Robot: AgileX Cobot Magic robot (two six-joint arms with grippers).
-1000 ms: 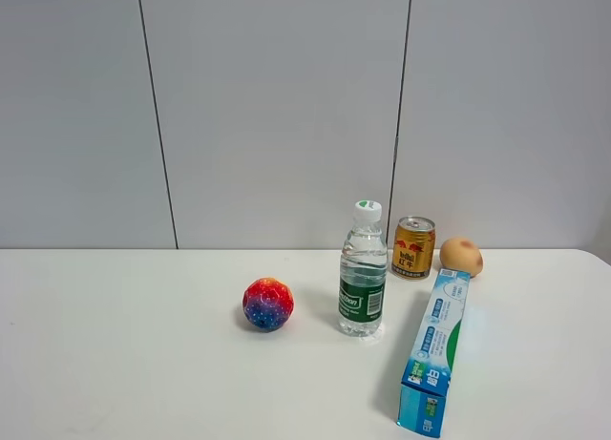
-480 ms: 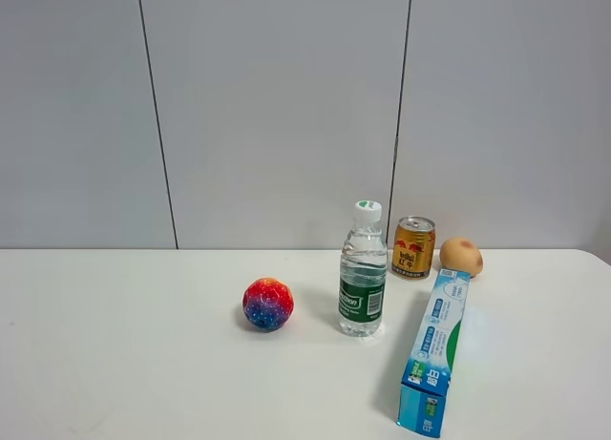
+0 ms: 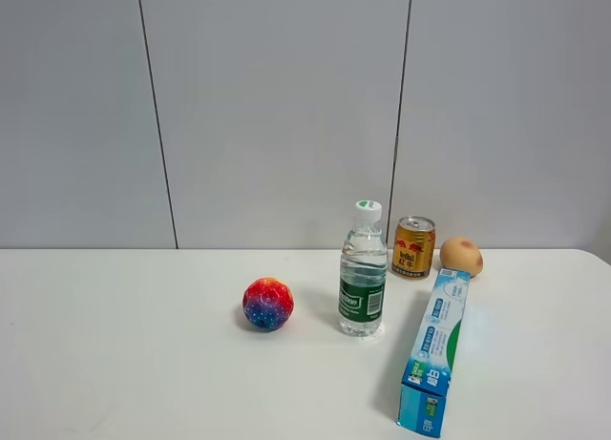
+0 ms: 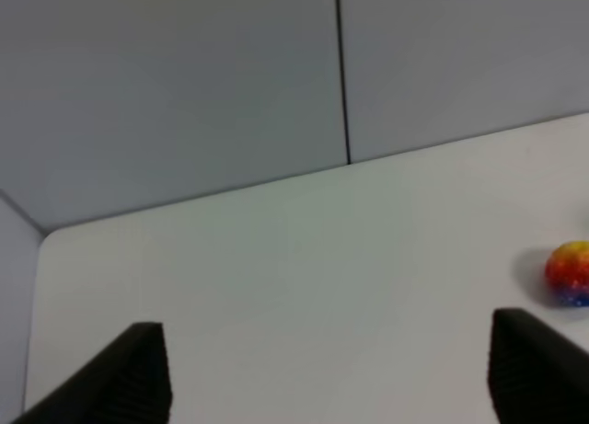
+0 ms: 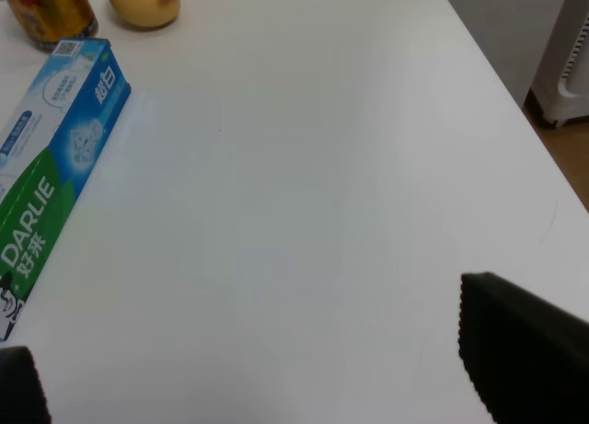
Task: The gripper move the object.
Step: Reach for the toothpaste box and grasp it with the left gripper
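On the table's (image 3: 115, 364) near right in the high view lay the carton (image 3: 435, 352), near end by the frame bottom; bare room stretched left. Left wrist: left gripper (image 4: 331, 378) fingers apart, tips only, ball (image 4: 571, 273) cut off. Right wrist: right gripper (image 5: 267, 378) fingers apart, carton to its left, table's right edge close.

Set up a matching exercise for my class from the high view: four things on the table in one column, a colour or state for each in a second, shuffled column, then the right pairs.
Column A
1. ball
2. bottle
3. can
4. carton

Column B
a. gold with red print, standing upright
b. light blue, lying on its long side
c. many colours, farthest left
d. clear, with a green label and a white cap

Pairs: 1-c, 2-d, 3-a, 4-b
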